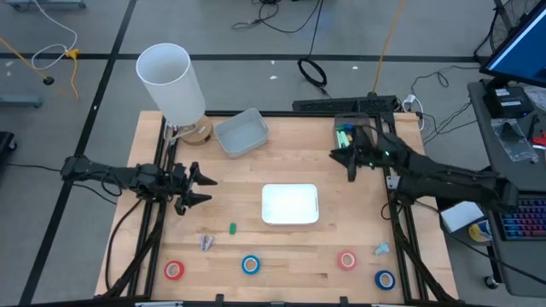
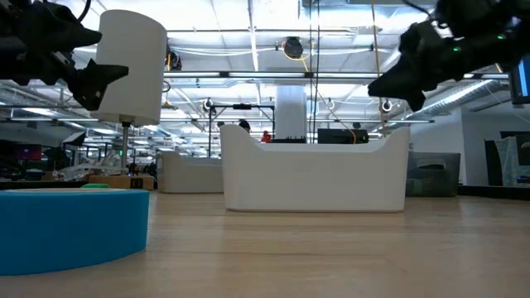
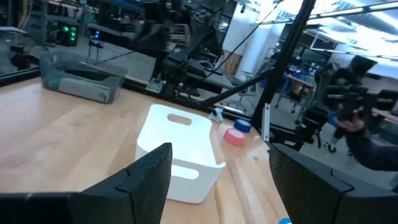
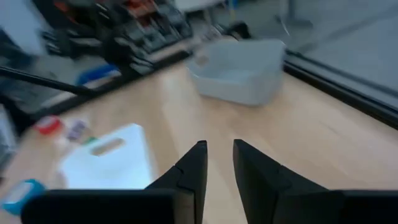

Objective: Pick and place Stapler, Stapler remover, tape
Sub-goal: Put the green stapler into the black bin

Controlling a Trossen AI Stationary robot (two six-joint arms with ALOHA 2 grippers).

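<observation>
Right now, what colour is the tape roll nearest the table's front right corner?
Blue, with a pale core: the tape roll shows best in the high view.

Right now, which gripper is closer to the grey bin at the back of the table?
Left. The left gripper hangs just in front of the grey bin, toward the left edge; the right gripper is farther off, toward the table's right side.

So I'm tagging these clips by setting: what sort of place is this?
Probably a robotics lab or workshop: a wooden table with two arms, cables across the concrete floor, and a keyboard at a desk alongside.
</observation>
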